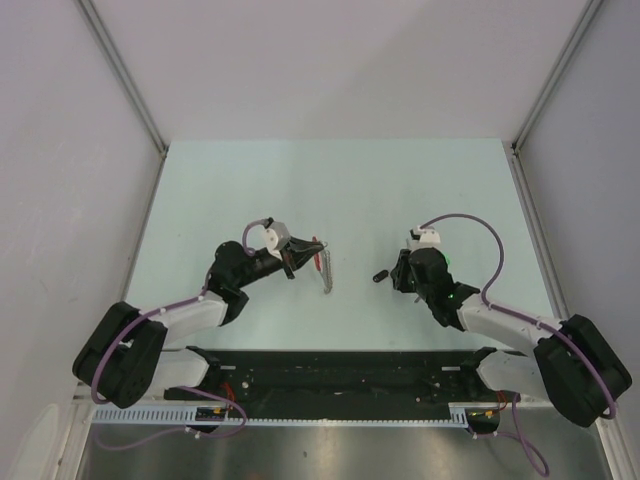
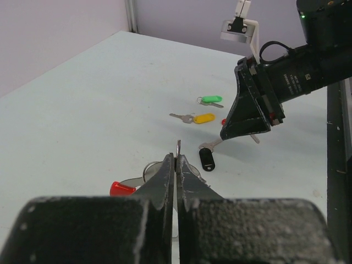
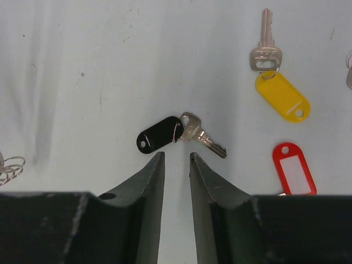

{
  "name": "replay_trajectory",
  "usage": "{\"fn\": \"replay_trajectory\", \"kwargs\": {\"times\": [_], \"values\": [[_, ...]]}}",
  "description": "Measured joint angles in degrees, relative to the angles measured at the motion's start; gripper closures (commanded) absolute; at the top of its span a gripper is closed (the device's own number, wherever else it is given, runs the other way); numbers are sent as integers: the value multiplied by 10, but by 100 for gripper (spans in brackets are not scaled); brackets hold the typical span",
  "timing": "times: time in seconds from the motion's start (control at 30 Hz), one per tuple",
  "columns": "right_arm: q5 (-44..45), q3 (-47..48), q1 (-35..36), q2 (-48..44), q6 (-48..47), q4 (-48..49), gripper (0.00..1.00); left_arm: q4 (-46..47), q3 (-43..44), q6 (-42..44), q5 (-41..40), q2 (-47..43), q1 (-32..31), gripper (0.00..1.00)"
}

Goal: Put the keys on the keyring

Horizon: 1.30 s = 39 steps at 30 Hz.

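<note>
My left gripper (image 2: 178, 157) is shut on a thin metal loop of the keyring (image 2: 178, 146), whose red plastic end (image 2: 121, 188) hangs to the left. From above, the keyring (image 1: 324, 268) hangs off that gripper (image 1: 304, 258). The black key (image 3: 159, 134) with its silver blade (image 3: 202, 135) lies just beyond the tips of my right gripper (image 3: 176, 156). Its jaws stand a narrow gap apart with nothing between them. A yellow key (image 3: 281, 94) and a red key tag (image 3: 294, 168) lie to the right. A green key (image 2: 210, 100) lies farther back.
Part of the hanging keyring shows at the left edge of the right wrist view. The right arm's body (image 2: 275, 82) hangs low over the keys. Grey walls (image 1: 120, 70) bound the pale table (image 1: 330, 190) on three sides.
</note>
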Motion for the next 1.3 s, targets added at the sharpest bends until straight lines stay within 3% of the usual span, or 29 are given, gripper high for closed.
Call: {"fn": "replay_trajectory", "kwargs": {"times": [0.33,0.53,0.9,1.3], "values": [[-19,33,-20,56,9,-2,73,-2,-9,-1,-15,-1,-1,100],[34,33,36,55,15,17,72,3,-16,-1,-32,-1,-2,99],[132,-53,83,47,50,103,72,22,-43,0,-45,-1,-3,100],[143,-86,84,64,47,208,75,0,-45,10,-50,-17,-4,100]]}}
